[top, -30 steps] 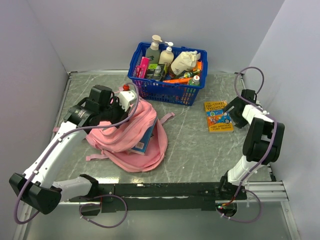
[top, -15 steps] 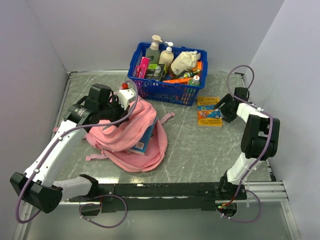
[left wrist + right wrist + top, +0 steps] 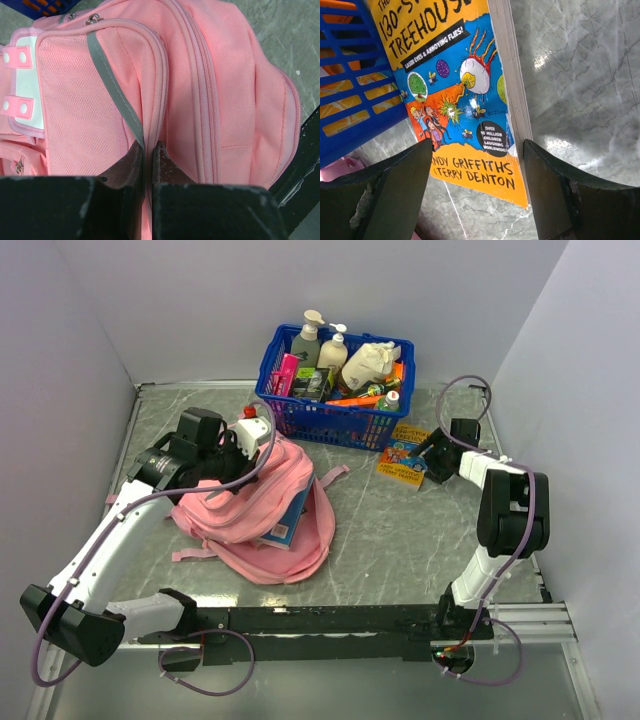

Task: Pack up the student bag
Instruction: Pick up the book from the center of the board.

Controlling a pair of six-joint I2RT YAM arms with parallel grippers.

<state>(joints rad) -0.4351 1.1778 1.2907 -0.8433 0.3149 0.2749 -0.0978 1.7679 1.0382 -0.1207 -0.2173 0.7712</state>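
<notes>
The student bag is lying on the left half of the table, and the left gripper is pinching a fold of its pink fabric tightly, as only the wrist view is showing. The right gripper is holding its jaws wide apart over a Treehouse paperback lying against the blue basket at the far edge; whether they are touching it is hard to tell.

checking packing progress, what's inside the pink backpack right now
One flat blue thing, maybe a book, pokes out of the backpack at its open mouth. Anything deeper inside is covered by the pink fabric.
</notes>
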